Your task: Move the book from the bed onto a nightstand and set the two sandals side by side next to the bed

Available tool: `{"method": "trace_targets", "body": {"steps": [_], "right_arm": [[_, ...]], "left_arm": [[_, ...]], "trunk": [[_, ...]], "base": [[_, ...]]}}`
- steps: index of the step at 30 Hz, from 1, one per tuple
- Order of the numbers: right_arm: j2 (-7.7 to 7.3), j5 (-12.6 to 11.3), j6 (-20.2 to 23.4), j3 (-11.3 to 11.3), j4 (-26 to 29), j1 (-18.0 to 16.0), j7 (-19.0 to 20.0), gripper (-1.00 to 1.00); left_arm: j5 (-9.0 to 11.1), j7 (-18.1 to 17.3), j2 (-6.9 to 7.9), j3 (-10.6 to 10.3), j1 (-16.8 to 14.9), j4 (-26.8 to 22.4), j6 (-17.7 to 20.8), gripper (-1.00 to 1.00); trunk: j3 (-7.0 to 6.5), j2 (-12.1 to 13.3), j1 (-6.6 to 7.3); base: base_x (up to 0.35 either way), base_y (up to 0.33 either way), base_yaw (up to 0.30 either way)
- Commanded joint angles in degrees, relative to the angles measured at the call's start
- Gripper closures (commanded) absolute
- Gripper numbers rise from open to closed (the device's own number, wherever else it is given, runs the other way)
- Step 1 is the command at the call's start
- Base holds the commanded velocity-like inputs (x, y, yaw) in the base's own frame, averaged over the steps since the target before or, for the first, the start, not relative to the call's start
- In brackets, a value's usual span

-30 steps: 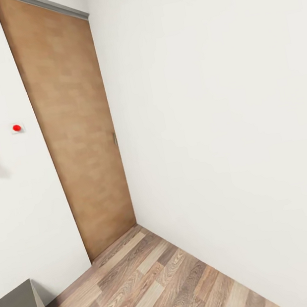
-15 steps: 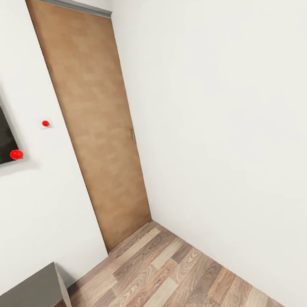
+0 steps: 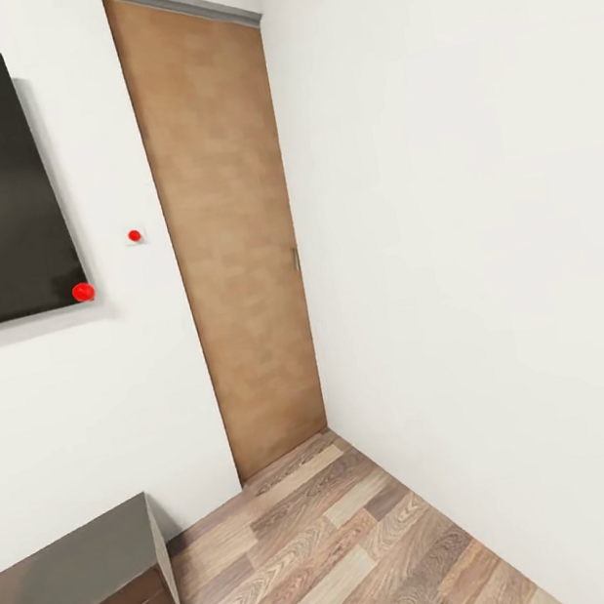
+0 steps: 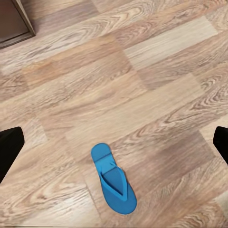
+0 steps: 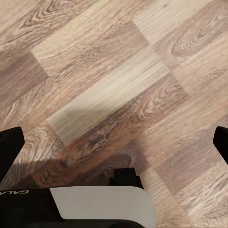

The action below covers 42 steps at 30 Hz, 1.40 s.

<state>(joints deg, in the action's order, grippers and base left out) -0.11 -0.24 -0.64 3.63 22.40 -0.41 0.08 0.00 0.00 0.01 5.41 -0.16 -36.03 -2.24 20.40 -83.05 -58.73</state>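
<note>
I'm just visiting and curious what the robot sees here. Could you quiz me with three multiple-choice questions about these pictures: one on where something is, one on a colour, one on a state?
1. Where does the sandal lie?
A. on the wood floor
B. on the dark cabinet
C. against the door

2. What colour is the sandal?
A. red
B. blue
C. green

3. How is the left end effector?
A. shut on the sandal
B. shut on nothing
C. open, holding nothing

Answers:
1 A: the sandal lies flat on the floor.
2 B: it is bright blue.
3 C: the left end effector has fingers wide apart, above the sandal.
</note>
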Motion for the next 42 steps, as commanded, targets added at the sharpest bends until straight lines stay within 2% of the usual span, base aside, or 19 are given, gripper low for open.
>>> {"method": "trace_targets", "body": {"steps": [1,17,31,42], "right_arm": [[0.02,-0.03,-0.07,0.15,0.01,-0.02,0.01,-1.0],[0.02,-0.03,-0.07,0.15,0.01,-0.03,0.01,-1.0],[0.02,-0.03,-0.07,0.18,0.01,-0.03,0.01,-1.0],[0.02,-0.03,-0.07,0.24,0.01,-0.03,0.01,-1.0]], "left_arm": [[0.0,0.0,-0.01,0.04,-0.02,-0.01,-0.13,-1.0],[0.0,0.0,-0.01,0.04,-0.04,0.0,-0.13,-1.0],[0.0,0.0,-0.01,0.04,-0.03,0.0,-0.13,-1.0],[0.0,0.0,-0.01,0.04,-0.06,0.0,-0.13,-1.0]], "trunk": [[0.06,-0.03,0.0],[0.06,-0.03,0.0],[0.06,-0.03,0.0],[0.06,-0.03,0.0]], "base": [[0.002,-0.003,0.252],[0.0,-0.053,0.247],[0.0,-0.021,0.053],[0.0,0.0,0.253]]}}
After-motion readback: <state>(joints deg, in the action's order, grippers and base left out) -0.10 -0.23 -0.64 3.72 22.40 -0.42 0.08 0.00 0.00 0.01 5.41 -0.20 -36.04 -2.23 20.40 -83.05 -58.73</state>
